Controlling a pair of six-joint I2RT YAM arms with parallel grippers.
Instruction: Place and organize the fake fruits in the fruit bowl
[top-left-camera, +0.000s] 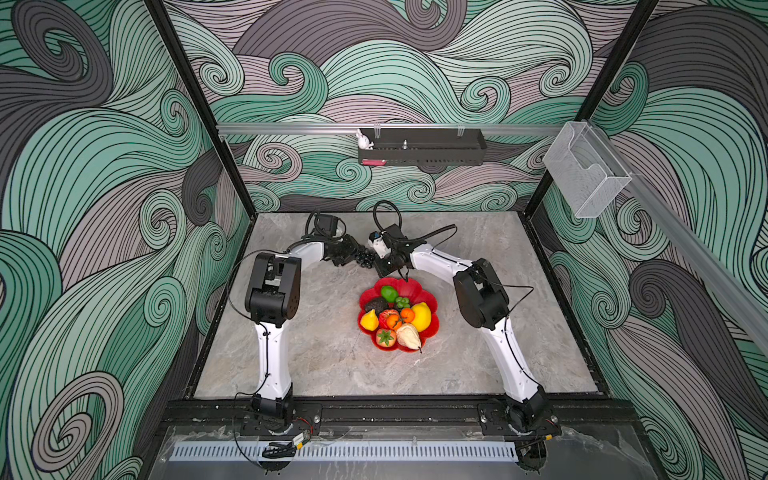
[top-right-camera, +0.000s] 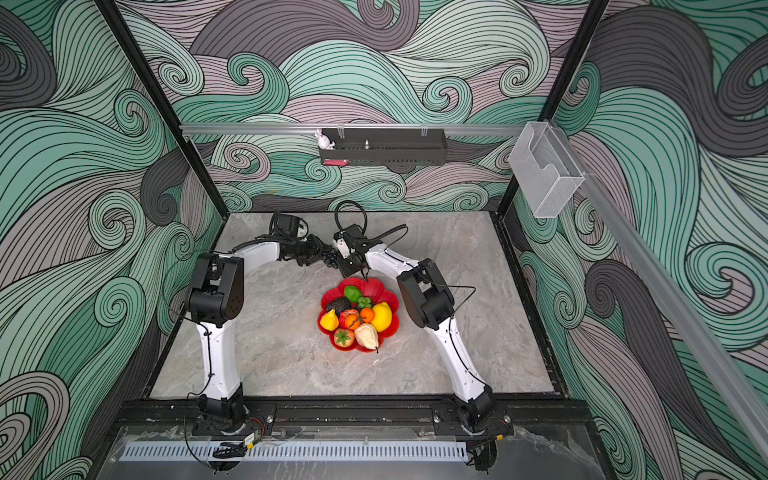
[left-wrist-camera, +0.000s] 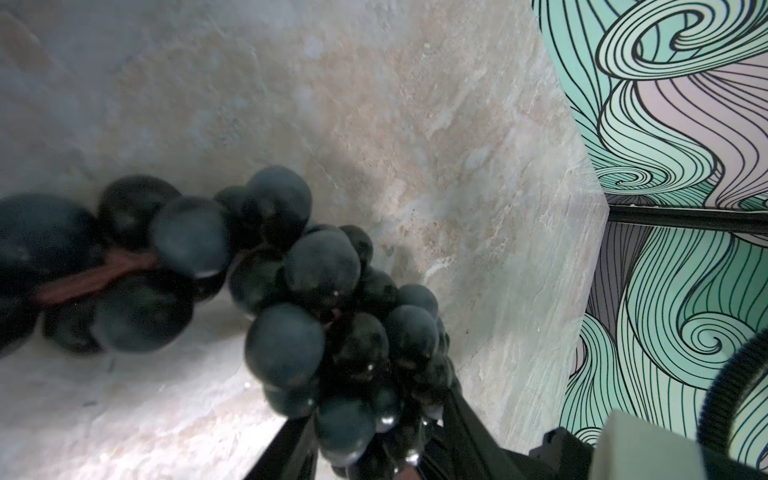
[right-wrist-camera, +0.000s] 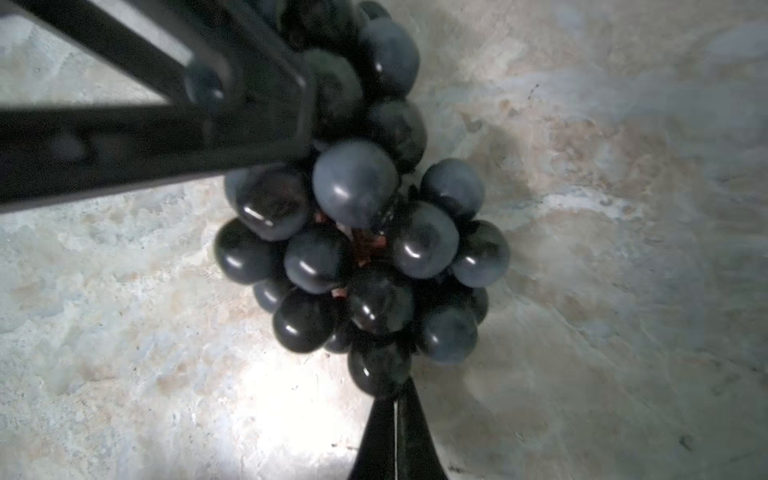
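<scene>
Top views, dark grapes: glossy near-black bunch (top-left-camera: 365, 257) (top-right-camera: 331, 257) just beyond the fruit bowl's far rim, outside the bowl, between the two grippers.
Top views, fruit bowl: red scalloped dish (top-left-camera: 432, 300) (top-right-camera: 392, 301) holding lime (top-left-camera: 389, 293), avocado (top-left-camera: 375, 304), big lemon (top-left-camera: 421, 316), strawberry (top-left-camera: 385, 336), pear (top-left-camera: 409, 336) and more.
Top views, grippers: left gripper (top-left-camera: 353, 258) and right gripper (top-left-camera: 384, 266) meet at the bunch. Their jaws are too small to read here.
Left wrist view: a brown stem (left-wrist-camera: 95, 278) shows among dusty blue-black balls. The left gripper (left-wrist-camera: 370, 436) clamps the bunch's end, jaws half spread.
Right wrist view: only here the right gripper (right-wrist-camera: 395, 432) shows pressed fully together, its tip touching one end grape. I cannot tell whether it pinches anything. The left gripper's black finger (right-wrist-camera: 232, 124) lies against the bunch's other end.
Surface: grey-beige marbled tabletop (top-left-camera: 316, 353) under bowl and bunch.
Room: walls (top-left-camera: 104, 166) of green, mauve and grey swirls. A black tray (top-left-camera: 422, 147) and a clear bin (top-left-camera: 582, 174) hang well beyond the bowl.
</scene>
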